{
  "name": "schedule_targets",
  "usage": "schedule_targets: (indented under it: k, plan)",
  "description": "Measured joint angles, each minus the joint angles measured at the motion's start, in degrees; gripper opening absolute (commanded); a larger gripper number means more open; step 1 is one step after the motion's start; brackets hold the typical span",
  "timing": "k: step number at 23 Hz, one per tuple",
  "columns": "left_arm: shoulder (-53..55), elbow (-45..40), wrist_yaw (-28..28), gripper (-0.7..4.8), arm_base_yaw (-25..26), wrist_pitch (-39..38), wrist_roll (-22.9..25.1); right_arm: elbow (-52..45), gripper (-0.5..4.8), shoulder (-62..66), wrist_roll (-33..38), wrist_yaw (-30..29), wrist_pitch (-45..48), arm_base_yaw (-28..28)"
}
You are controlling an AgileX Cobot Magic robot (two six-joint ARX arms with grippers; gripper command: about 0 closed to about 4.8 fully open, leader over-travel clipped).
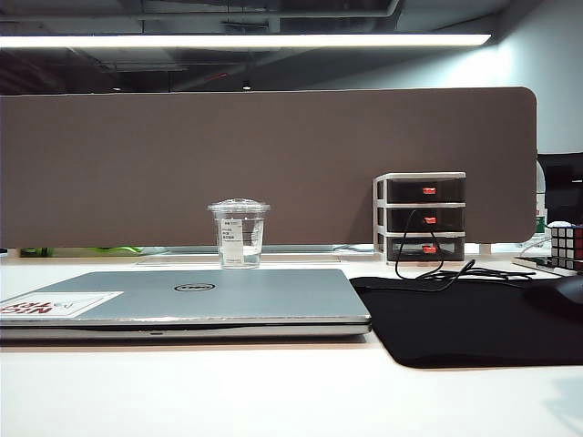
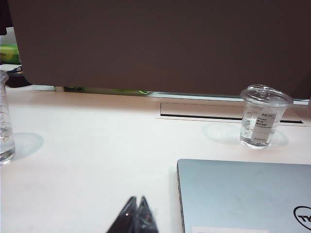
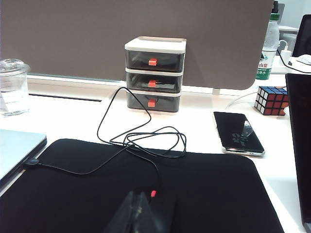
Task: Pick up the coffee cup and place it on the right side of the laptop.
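Note:
The coffee cup (image 1: 240,233), clear plastic with a domed lid and a white label, stands upright on the white table behind the closed silver laptop (image 1: 182,300). It also shows in the left wrist view as the coffee cup (image 2: 262,122) beyond the laptop (image 2: 243,194), and at the edge of the right wrist view as the coffee cup (image 3: 12,87). My left gripper (image 2: 137,200) is shut, empty, well above bare table beside the laptop's corner. My right gripper (image 3: 138,194) is shut, empty, over the black mat. Neither gripper shows in the exterior view.
A black mat (image 1: 455,319) lies right of the laptop, with a tangled black cable (image 3: 141,141) on it. Behind stand a three-drawer organiser (image 1: 420,217), a Rubik's cube (image 3: 272,100), a phone (image 3: 239,132) and a bottle (image 3: 266,48). Another clear cup (image 2: 5,121) stands far left. A brown partition (image 1: 273,164) backs the table.

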Motion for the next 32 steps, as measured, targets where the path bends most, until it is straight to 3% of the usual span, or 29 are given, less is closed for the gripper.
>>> schedule_targets:
  k: [14, 18, 21, 23, 26, 32]
  plan:
    - [0.0, 0.0, 0.0, -0.05, 0.0, 0.0, 0.0, 0.0, -0.01, 0.0, 1.1, -0.4, 0.0, 0.0]
    - [0.0, 0.0, 3.7, -0.05, 0.0, 0.0, -7.5, 0.0, -0.01, 0.0, 3.1, -11.8, 0.0, 0.0]
    - [0.0, 0.0, 12.0, -0.05, 0.0, 0.0, -11.4, 0.0, -0.01, 0.0, 3.3, -23.3, 0.0, 0.0]
    - [0.0, 0.0, 21.4, -0.05, 0.0, 0.0, -11.9, 0.0, -0.01, 0.0, 3.3, -32.4, 0.0, 0.0]
    - [0.0, 0.0, 25.5, -0.05, 0.0, 0.0, -12.1, 0.0, -0.01, 0.0, 3.3, -34.4, 0.0, 0.0]
    - [0.0, 0.0, 24.0, -0.05, 0.0, 0.0, -13.0, 0.0, -0.01, 0.0, 3.3, -34.4, 0.0, 0.0]
